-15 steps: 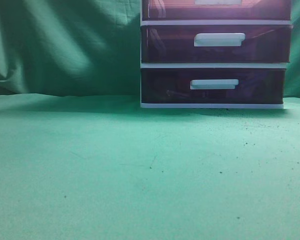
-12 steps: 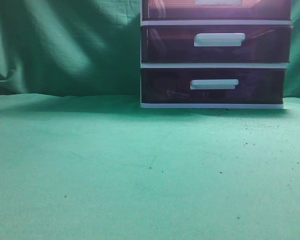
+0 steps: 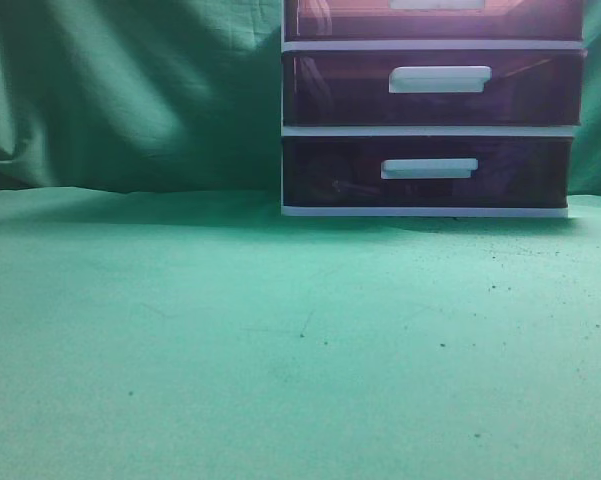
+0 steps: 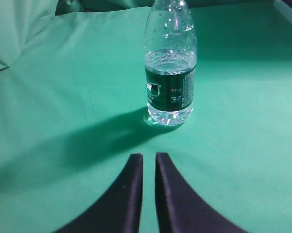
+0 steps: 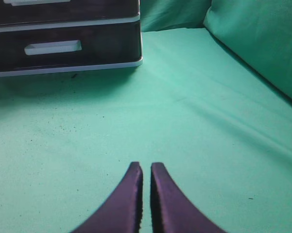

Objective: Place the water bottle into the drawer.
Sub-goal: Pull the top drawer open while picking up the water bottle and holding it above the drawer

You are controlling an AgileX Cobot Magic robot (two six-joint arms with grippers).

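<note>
Water bottle point(image 4: 170, 68) stands upright on the green surface point(image 3: 280, 350), nothing having moved lately: both claws, left point(image 4: 149, 160) and right point(image 5: 146, 169), pinched together, empty; drawer point(image 3: 435, 18) unopened.

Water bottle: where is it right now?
Only the left wrist view shows the water bottle: upright on the green cloth, ahead of the left tool, untouched.

low exterior and right wrist share drawers point(image 3: 430, 170).

The left gripper point(image 4: 148, 165) has two smooth black fingers point(image 4: 128, 194), wide low down and thin at the tips. The right gripper point(image 5: 146, 171) looks the same, dark with curved fingers point(image 5: 126, 199).
</note>
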